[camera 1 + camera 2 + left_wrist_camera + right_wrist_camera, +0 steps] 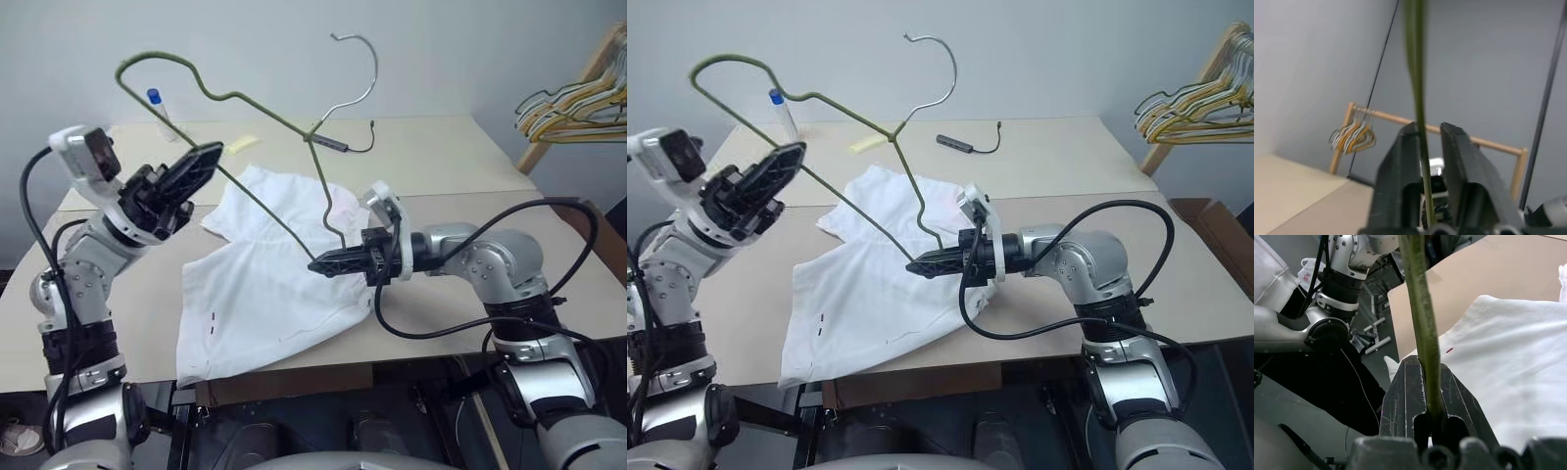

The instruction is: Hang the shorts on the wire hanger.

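Hanger (257, 110) held up over shorts (265, 284) on counter (441, 157).
Right gripper (318, 263) jaws clamped on wire — left gripper (208, 157) jaws slightly parted around it.

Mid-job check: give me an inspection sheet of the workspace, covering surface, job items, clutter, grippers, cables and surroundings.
Surface: beige table, shorts spread on it.
Job's things: white shorts lie flat, not yet hung; wire hanger held up in the air above them.
Clutter: small bottle with a blue cap, yellow slip, dark adapter with a cord at the table's far side.
Grippers: right gripper shut on the hanger's wire; left gripper around the wire, fingers slightly apart.
Cables: black cable loops off the right arm.
Surroundings: grey wall; wooden rack with bunched hangers on the right.
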Robot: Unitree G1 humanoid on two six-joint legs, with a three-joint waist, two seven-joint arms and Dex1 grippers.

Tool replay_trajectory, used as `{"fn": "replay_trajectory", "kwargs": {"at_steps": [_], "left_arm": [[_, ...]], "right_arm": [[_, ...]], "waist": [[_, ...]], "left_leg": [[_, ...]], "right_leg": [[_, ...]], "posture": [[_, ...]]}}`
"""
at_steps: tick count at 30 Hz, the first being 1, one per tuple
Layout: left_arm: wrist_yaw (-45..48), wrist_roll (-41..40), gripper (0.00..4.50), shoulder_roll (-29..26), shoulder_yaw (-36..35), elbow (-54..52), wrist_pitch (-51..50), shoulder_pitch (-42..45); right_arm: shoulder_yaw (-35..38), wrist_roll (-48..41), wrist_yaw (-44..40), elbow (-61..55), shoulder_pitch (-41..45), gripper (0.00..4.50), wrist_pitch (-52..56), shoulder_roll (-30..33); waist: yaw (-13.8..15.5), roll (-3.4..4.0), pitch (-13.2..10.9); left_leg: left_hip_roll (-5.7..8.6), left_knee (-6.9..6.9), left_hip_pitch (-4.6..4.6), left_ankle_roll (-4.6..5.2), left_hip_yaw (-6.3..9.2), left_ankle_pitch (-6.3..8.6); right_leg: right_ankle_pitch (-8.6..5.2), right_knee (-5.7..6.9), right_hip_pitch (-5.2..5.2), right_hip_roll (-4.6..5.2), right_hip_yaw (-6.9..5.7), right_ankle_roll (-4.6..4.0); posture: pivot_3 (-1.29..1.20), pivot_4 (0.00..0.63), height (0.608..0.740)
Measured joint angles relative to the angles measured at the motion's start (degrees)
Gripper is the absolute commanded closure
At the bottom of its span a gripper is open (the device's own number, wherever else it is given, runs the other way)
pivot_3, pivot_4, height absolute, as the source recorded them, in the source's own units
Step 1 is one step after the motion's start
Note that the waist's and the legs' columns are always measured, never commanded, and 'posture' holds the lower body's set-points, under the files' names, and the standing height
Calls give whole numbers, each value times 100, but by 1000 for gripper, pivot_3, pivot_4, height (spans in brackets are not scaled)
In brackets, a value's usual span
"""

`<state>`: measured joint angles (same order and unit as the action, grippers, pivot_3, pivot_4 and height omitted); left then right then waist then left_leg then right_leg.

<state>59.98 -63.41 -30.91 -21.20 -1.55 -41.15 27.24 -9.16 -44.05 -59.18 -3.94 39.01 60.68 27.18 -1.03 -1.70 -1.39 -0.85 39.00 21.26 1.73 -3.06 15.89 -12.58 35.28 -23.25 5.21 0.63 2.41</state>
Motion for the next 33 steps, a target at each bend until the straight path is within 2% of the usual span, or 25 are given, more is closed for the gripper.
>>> {"fn": "replay_trajectory", "kwargs": {"at_steps": [6, 9, 11, 13, 18, 20, 23, 27, 33], "left_arm": [[-57, 1333, 1052, -193, 929, -5, 410, -272], [-179, 2502, 111, -518, 1711, 89, 836, -438], [-213, 3271, 37, -752, 2213, 175, 1158, -652], [-279, 3653, 37, -786, 2425, 228, 1279, -785], [-198, 3974, 37, -983, 2492, -116, 1476, -805], [-141, 3987, 37, -989, 2510, -268, 1473, -792], [-78, 3984, 37, -988, 2516, -466, 1460, -761], [1, 3981, 37, -994, 2515, -618, 1453, -704], [54, 3987, 37, -996, 2516, -683, 1441, -705]], "right_arm": [[563, -134, 429, 3, 0, 4500, 49, -95], [936, -296, 690, -3, -48, 4500, 237, -76], [1192, -448, 853, -18, -211, 4500, 455, 72], [1395, -476, 1082, -14, -396, 4500, 799, 299], [1580, -449, 1484, 326, -1119, 4500, 1951, 1224], [1726, -498, 1351, 652, -1358, 4500, 2369, 1592], [1703, -705, 687, 1141, -1647, 4500, 2854, 2358], [1137, -628, -85, 1621, -1810, 4500, 2845, 3016], [-27, 40, -834, 2433, -1586, 4500, 2160, 3105]], "waist": [[12, 1, -1], [8, 2, -1], [7, 4, -3], [9, 5, -3], [33, 5, -2], [31, 10, -2], [18, 12, -2], [-61, 12, -2], [-168, 12, -2]], "left_leg": [[1, -2, 1, 0, -2, 0], [0, -4, 0, 0, -5, 0], [-1, -6, 1, 0, -7, 0], [-4, -4, 12, 0, -9, 1], [-2, 1, 70, 2, -14, 0], [4, 3, 84, 4, -19, -1], [0, 3, 81, 8, -23, 2], [-5, 5, 65, 9, -27, 2], [-3, 13, 61, 12, -28, 0]], "right_leg": [[0, -2, -1, 0, 0, -1], [0, -2, -1, 0, 1, -1], [0, -6, -3, 2, 1, -2], [1, -5, -13, 5, 2, -2], [6, 3, -73, 17, 12, 0], [10, 4, -88, 15, 16, 2], [10, 0, -84, 4, 16, 2], [11, -1, -71, -6, 22, 1], [14, 1, -68, -7, 29, 6]], "posture": [[-12, 0, 740], [-21, 0, 740], [-32, 0, 740], [-36, 0, 740], [-45, 0, 740], [-45, 0, 740], [-48, 0, 740], [-45, 0, 740], [-31, 0, 740]]}}
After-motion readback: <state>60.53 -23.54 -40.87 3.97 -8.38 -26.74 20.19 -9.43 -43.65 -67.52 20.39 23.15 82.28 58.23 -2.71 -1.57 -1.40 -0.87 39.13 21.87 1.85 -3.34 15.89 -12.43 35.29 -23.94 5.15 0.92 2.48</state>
